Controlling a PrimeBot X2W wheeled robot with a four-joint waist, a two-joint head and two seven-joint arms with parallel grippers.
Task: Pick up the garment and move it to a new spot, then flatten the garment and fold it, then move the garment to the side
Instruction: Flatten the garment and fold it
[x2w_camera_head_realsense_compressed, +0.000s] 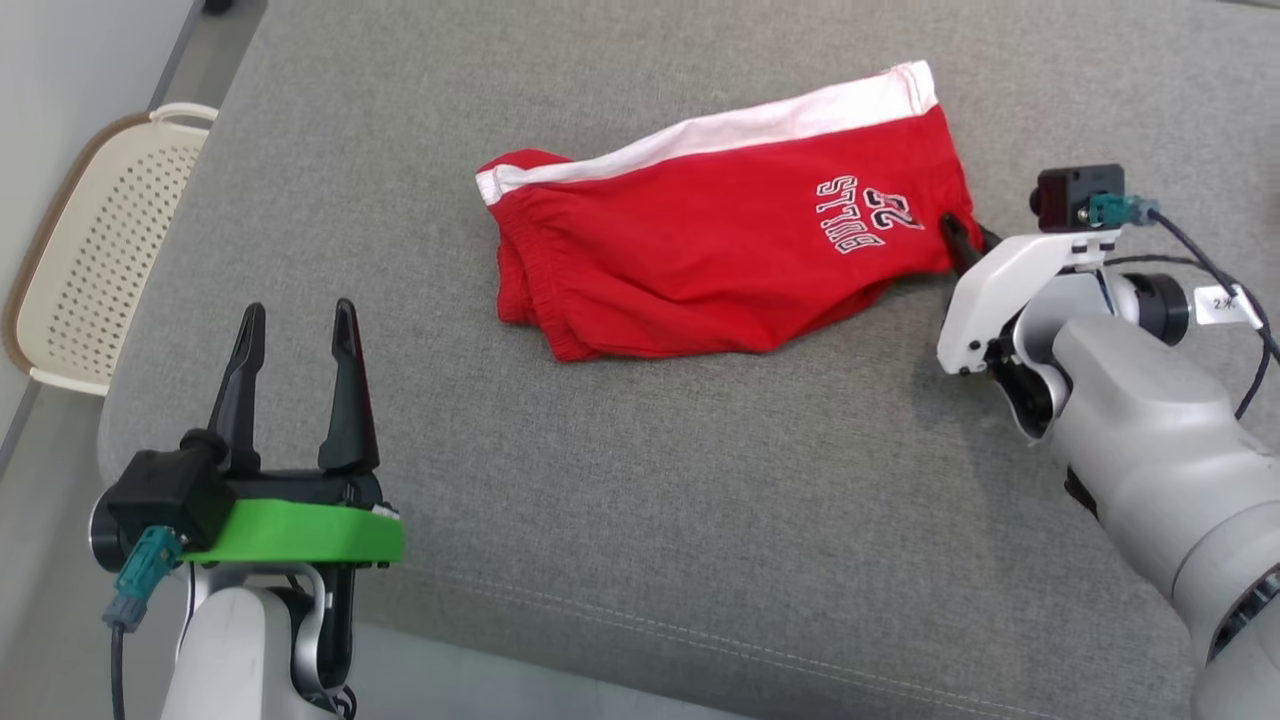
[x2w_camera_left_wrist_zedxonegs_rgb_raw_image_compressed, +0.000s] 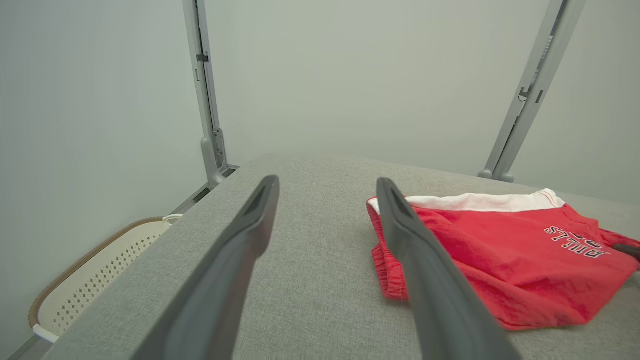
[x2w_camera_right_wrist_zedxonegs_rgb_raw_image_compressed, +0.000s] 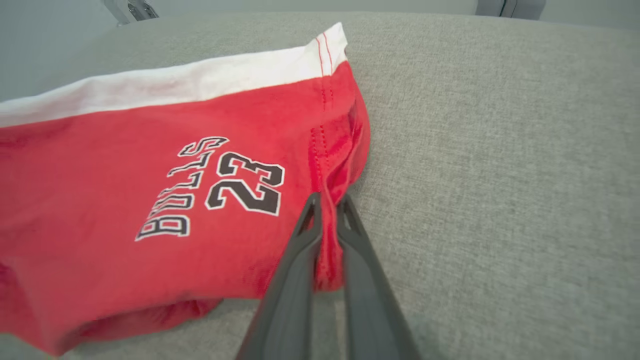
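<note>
The red cloth shorts (x2w_camera_right_wrist_zedxonegs_rgb_raw_image_compressed: 100, 165) with a white stripe carry a black print with white outline (x2w_camera_right_wrist_zedxonegs_rgb_raw_image_compressed: 212, 187): the word "BULLS" and beside it the number "23". It stands under the white stripe, near one end of the shorts. In the head view it reads sideways, from bottom to top. A small white tag (x2w_camera_head_realsense_compressed: 1222, 303) on a black cable (x2w_camera_head_realsense_compressed: 1200, 255), just right of the shorts, shows "2" and one more sign, too small to read.
</note>
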